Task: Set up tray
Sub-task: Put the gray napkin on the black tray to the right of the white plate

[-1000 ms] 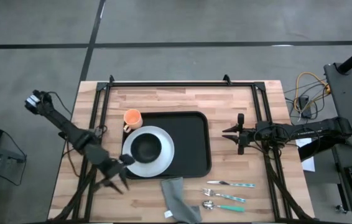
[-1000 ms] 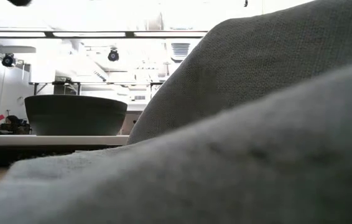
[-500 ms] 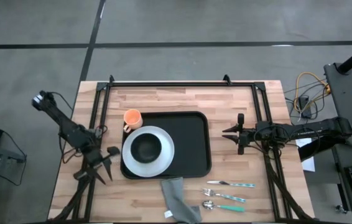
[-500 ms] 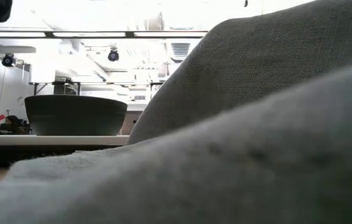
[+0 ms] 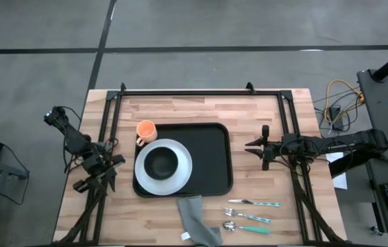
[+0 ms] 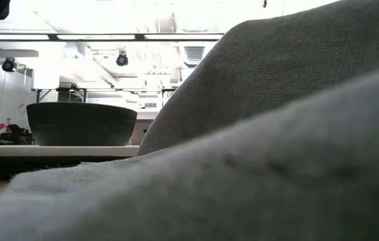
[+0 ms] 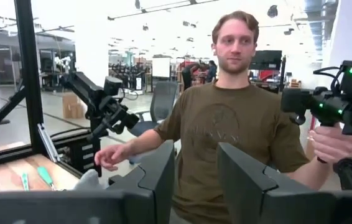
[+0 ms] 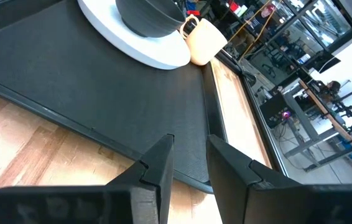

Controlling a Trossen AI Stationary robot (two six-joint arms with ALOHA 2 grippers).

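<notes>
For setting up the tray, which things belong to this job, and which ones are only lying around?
Job things:
tray
plate
bowl
cup
napkin
cutlery

Lying about:
cables beside the table

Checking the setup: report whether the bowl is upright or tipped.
Upright: the bowl sits level, opening upward, on the plate on the tray.

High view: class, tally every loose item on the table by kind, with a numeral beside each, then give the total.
Tray: 1
Plate: 1
Bowl: 1
Orange cup: 1
Grey cloth: 1
Cutlery pieces: 3
Total: 8
</notes>
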